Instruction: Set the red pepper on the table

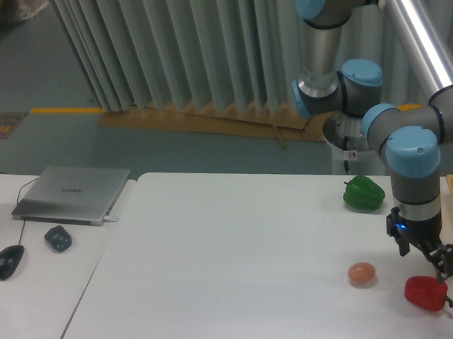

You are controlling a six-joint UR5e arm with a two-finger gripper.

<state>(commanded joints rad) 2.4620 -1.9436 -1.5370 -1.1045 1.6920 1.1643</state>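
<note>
Grey pleated curtains are hanging behind the scene, above a blue-grey floor with a yellow line running along it. Two white surfaces are standing side by side: the large desk (231,259) with rounded corners, and a smaller side desk (36,282) adjoining it on the left.

Three rounded items are lying on the large desk, all toward its right side: one red pepper (426,293) near the right edge, one green pepper (363,194) farther back, and one orange-brown egg (362,274) just left of the red pepper, apart from it. On the side desk, one closed silver laptop (73,194), one black mouse (9,261) and one small dark lump (58,239) are sitting.

One arm (413,157), silver with blue joint caps, is reaching in from the upper right and bending downward, its wrist pointing at the desk. Its gripper (430,259) is hanging above the red pepper, slightly to its left, with fingers parted and holding nothing. Whether a fingertip is touching the pepper's top cannot be told. The red pepper is resting on the desk surface.
</note>
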